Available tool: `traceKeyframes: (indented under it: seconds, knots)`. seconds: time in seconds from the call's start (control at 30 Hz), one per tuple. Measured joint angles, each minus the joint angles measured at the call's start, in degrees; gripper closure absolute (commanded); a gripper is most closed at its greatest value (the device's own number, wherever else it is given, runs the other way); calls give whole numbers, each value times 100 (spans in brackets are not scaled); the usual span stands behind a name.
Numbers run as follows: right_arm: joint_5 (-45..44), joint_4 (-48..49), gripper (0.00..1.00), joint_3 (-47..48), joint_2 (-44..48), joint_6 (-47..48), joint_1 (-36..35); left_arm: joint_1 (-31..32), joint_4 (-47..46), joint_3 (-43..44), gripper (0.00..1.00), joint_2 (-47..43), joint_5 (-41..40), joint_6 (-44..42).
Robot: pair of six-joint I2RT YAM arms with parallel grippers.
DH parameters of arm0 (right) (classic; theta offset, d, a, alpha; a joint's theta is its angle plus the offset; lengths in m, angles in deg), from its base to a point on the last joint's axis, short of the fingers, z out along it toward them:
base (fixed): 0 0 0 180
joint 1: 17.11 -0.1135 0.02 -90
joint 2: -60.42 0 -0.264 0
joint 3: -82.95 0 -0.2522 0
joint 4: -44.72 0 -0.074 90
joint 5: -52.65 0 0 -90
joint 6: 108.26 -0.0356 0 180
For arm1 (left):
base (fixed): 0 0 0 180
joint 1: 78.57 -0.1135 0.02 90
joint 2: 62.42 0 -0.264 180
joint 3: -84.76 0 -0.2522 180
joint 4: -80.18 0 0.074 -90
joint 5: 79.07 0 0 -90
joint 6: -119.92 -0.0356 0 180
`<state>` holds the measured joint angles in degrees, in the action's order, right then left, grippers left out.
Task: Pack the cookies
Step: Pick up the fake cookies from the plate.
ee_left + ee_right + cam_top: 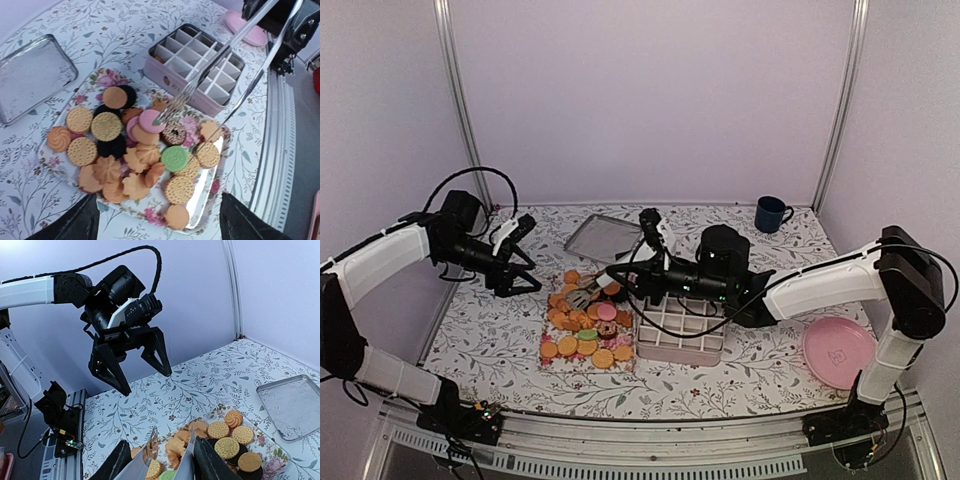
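The cookies (585,335) lie heaped on a floral tray (212,187): golden rounds, dark ones, a pink one (150,119) and a green one (175,158). My right gripper (160,462) is shut on metal tongs (210,67). Their tips are spread apart in the air above the cookies. My left gripper (527,255) hangs open and empty above the cloth left of the tray, also seen in the right wrist view (131,362). Right of the tray stands a divided box (680,325).
A silver tin lid (603,238) lies behind the tray. A blue mug (772,213) stands at the back right. A pink plate (838,350) sits at the front right, near the right arm's base. Frame posts rise at both back corners.
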<state>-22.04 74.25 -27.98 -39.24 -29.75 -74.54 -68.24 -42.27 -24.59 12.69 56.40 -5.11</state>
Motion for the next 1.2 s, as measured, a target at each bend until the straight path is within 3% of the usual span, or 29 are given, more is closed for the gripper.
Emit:
traceKeyframes:
  seconds: [0.3, 0.7, 1.2]
  knots:
    - [-741, -660, 57, 514, -330, 625, -44, -1458, 142, -70, 7, -17, -70, -190]
    - [-1198, -1403, 55, 503, -330, 874, -44, -1499, 173, -170, 8, 94, 179, -236]
    - [-1003, -1633, 56, 592, -492, 765, 22, -1467, 219, -164, 9, 251, 315, -247]
